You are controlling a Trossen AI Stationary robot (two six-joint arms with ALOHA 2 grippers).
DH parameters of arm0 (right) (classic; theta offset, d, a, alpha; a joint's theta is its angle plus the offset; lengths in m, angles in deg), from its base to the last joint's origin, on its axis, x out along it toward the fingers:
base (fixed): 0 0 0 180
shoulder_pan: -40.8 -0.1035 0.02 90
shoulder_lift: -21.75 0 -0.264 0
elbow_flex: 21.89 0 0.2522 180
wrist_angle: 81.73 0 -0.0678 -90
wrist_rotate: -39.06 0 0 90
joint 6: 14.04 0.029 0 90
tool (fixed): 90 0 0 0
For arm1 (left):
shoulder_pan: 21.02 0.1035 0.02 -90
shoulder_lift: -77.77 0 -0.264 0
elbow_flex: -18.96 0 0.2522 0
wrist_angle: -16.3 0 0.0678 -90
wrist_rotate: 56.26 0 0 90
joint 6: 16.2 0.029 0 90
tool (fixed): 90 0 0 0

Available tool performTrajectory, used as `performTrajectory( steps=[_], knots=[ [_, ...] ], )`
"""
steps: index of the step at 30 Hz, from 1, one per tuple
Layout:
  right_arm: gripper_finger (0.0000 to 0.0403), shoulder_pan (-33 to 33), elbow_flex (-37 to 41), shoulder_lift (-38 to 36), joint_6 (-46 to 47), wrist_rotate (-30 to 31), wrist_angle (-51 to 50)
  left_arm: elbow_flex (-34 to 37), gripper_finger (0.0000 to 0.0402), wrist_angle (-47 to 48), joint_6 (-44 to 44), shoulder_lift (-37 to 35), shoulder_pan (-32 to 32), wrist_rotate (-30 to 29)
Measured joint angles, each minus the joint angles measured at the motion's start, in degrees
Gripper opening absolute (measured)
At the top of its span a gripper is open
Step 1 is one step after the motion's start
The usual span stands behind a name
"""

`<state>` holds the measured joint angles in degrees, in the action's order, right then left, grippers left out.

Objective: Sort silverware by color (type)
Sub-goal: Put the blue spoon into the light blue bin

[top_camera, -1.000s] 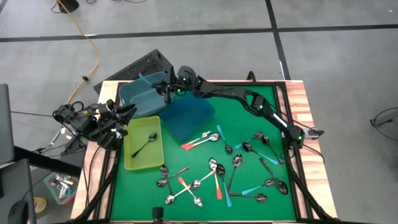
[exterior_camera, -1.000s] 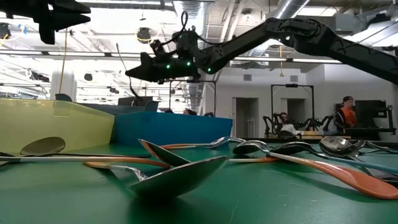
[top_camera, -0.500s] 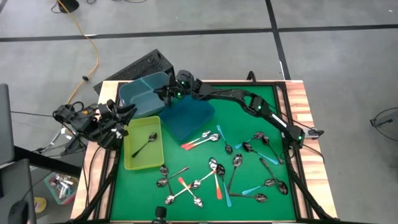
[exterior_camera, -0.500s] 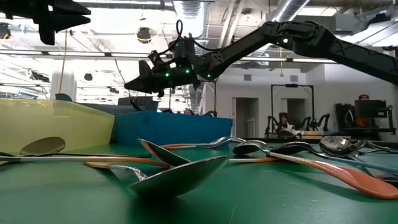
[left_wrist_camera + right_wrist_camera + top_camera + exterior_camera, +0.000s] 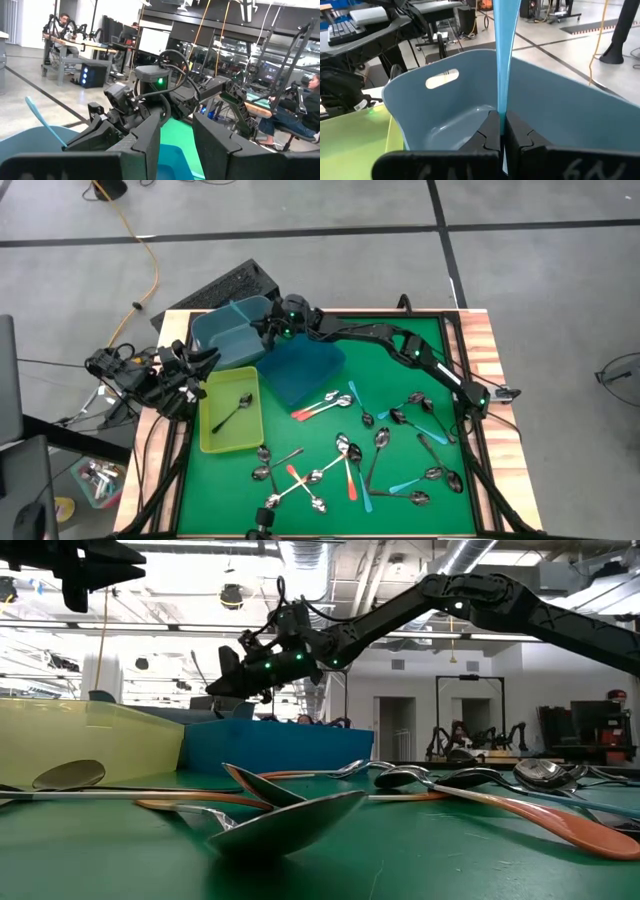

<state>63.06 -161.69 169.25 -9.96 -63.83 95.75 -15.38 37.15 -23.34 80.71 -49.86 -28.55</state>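
Silverware (image 5: 350, 448) is scattered across the green mat (image 5: 400, 350): small spoons with orange-red, teal-blue and plain metal handles, most lying in loose clusters toward the near and right parts of the mat, some crossing one another. One teal-handled spoon (image 5: 506, 50) is pinched between the clenched fingers of the right gripper (image 5: 501, 131), its handle sticking straight out past the fingertips. That gripper (image 5: 272, 328) is held over the grey-blue bin (image 5: 225, 330) at the far left corner of the table, with the right arm stretched across from the right edge. In the right wrist view the bin's inner wall and a handle cut-out are seen behind the spoon. A single plain metal spoon (image 5: 236, 410) lies inside the yellow-green tray (image 5: 210, 435) on the left side. A darker blue tray (image 5: 310, 365) sits between the bin and the scattered spoons, just beside both. The left gripper (image 5: 195, 360) is parked over the table's left part beside the yellow-green tray; its fingers (image 5: 150, 135) are seen parted with nothing between them. Beyond the table, seated people are visible in the room in the left wrist view.
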Motion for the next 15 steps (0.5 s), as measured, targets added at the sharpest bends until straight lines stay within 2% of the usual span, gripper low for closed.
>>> performTrajectory(
  steps=[15],
  knots=[
    [0.0045, 0.0, 0.0, 0.0, 0.0, 0.0, -0.7, 0.0, 0.0101, 0.0, 0.0, 0.0, 0.0, -0.1]
  ],
)
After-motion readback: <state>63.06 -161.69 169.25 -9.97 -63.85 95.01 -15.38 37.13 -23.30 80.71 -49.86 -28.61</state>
